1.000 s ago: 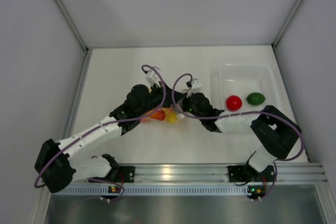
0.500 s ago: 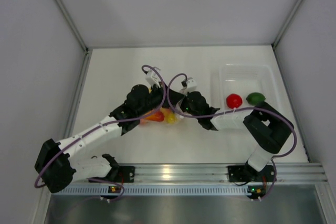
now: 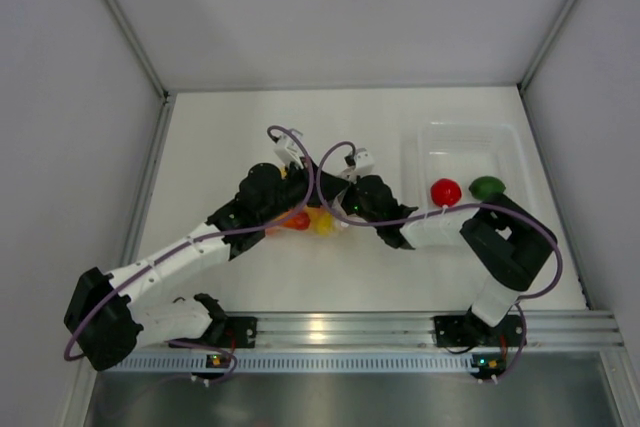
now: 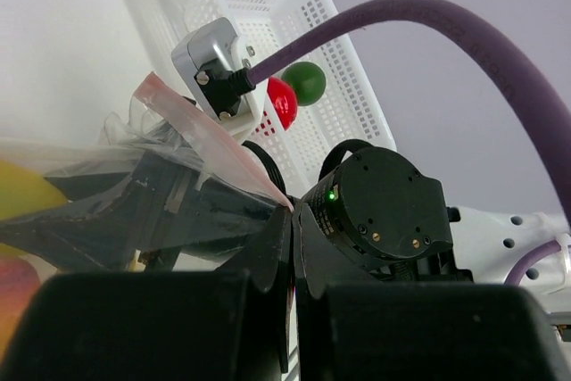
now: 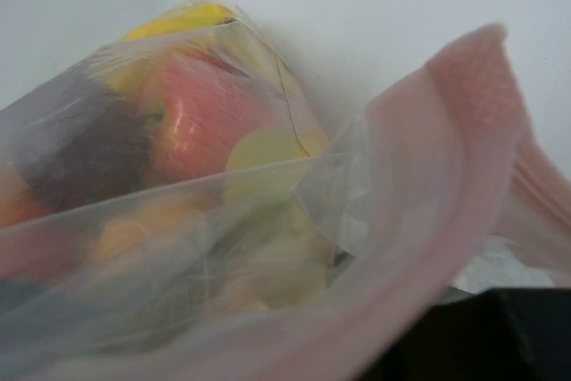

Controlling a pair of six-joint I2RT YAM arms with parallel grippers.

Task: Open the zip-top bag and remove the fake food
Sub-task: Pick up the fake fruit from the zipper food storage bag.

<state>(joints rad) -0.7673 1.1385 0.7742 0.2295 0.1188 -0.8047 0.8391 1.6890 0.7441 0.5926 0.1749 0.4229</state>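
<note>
Just changed: right hand [image 3: 338,209] closer in now, nearly bumping the left hand [image 3: 318,199], elbow swung over with it. Zip-top bag [image 3: 310,219] pushed a tiny bit away from the right hand.

Left hand shut tight, pinching the bag by its pink zip strip [image 4: 214,153], right at the fingertips. Bag between the two hands, held up by the left one, down near the counter [image 3: 230,127]. Fake food [image 5: 192,127] inside it, just in front of the right hand: yellow, red, something dark.

Behind the right hand, over in the clear tray [image 3: 425,142]: a red piece [image 3: 445,193] and a green piece [image 3: 487,187]. So two out, more to go. Probably going in for the next one, or for the other lip of the bag.

Hard to see: the bag's mouth, covered from above by both hands. Open enough to reach in? Looks a bit open up close, but all blurry there. Right hand wide or narrow, holding something or not? Cannot tell, with only a dark corner of it in its own view. No way to count the pieces left.
</note>
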